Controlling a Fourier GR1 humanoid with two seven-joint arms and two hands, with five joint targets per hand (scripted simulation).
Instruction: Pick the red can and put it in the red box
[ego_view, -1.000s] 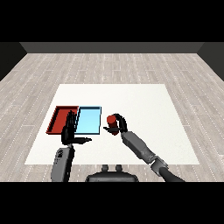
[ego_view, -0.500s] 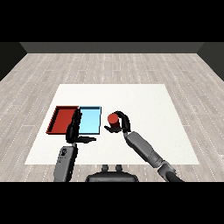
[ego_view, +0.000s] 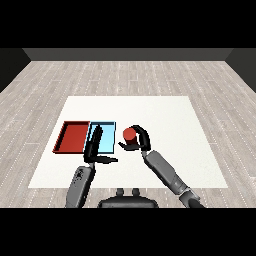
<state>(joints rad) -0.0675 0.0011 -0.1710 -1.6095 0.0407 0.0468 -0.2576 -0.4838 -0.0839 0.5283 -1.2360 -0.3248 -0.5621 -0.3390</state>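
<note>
Change: over the last second the can (ego_view: 129, 134) has stayed about where it was in the right robot hand (ego_view: 140, 141), right of the trays; the left robot hand (ego_view: 95, 148) has risen a little in front of the blue tray (ego_view: 109, 136).
Meaning: the pick is judged done and the transfer yet to begin; the blue tray lies between the can and the red tray (ego_view: 73, 136), so it must be crossed before release.
Can position: held just right of the blue tray's right edge, apparently above the surface (ego_view: 165, 115); not yet over either tray.
Right robot hand: fingers and thumb curled round the can, top of can left showing.
Left robot hand: fingers held straight and upright, thumb out sideways, nothing held; it overlaps the line between the two trays in this view.
Risk: the left robot hand is judged to stand near the can's likely path.
Can: short red cylinder, flat top, smooth.
Trays: shallow, rectangular, low rims, matte; side by side, touching.
Surface: white, flat, plain.
Floor: pale grey planks.
Forearms: grey, smooth casing.
</note>
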